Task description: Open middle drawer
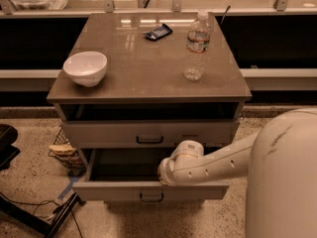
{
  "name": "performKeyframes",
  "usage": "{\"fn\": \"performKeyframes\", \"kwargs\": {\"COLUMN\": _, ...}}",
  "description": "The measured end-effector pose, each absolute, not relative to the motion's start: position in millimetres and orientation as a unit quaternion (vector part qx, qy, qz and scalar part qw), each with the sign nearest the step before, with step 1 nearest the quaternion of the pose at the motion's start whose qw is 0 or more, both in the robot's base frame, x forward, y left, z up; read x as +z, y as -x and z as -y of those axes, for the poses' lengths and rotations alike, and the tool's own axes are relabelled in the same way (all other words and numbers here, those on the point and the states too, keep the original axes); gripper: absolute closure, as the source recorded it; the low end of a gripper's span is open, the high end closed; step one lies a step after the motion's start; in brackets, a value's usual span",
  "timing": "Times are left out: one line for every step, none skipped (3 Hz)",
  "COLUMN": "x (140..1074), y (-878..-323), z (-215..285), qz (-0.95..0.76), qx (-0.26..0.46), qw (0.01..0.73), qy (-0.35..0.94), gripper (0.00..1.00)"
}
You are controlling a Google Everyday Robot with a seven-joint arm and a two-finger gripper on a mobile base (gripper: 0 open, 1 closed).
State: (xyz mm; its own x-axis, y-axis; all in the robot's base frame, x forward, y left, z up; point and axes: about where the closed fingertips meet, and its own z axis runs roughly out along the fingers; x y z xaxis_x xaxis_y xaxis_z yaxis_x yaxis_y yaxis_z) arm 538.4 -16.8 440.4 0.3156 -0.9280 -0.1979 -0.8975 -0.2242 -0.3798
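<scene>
At the near side of the cabinet (148,68), below the upper drawer (99,133): middle drawer (109,190) pulled out toward the near side, grey inside exposed, black loop handle (151,197) at front centre with nothing on it. Judged partly open; remaining travel not readable.

Step in hand, as judged: finish the pull, then let go.

1. Pull straight toward the near side, along the slide axis. Avoid any left or right component, to prevent jamming.
2. Hold height constant. Do not bear down on the front panel.
3. Stop at the first resistance of the end stop. Avoid excess force, to prevent shifting the cabinet and toppling the bottle (197,43) standing far right on the top. Less concern for the bowl (85,68) at left.
4. On withdrawal, lift clear of the front panel before moving away, to avoid pushing the middle drawer back in.
5. Mind the arm (223,160), entering from the right across the right-hand corner of the middle drawer.

State of gripper (166,175): located at the arm's end, over the inside of the middle drawer, just behind the front panel and slightly right of the handle. Degree of opening: cannot tell, hidden behind the wrist. Holding or touching anything: likewise cannot tell. No contact with the handle visible.
</scene>
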Motion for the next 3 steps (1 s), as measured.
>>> {"fn": "performKeyframes", "kwargs": {"x": 416.5, "y": -523.0, "z": 29.6, "qz": -0.598, "qx": -0.015, "qw": 0.195, "qy": 0.778, "gripper": 1.00}}
{"fn": "performKeyframes", "kwargs": {"x": 416.6, "y": -523.0, "z": 29.6, "qz": -0.598, "qx": -0.015, "qw": 0.195, "qy": 0.778, "gripper": 1.00}}
{"fn": "performKeyframes", "kwargs": {"x": 396.6, "y": -476.8, "z": 89.4, "qz": -0.651, "qx": 0.008, "qw": 0.154, "qy": 0.744, "gripper": 1.00}}
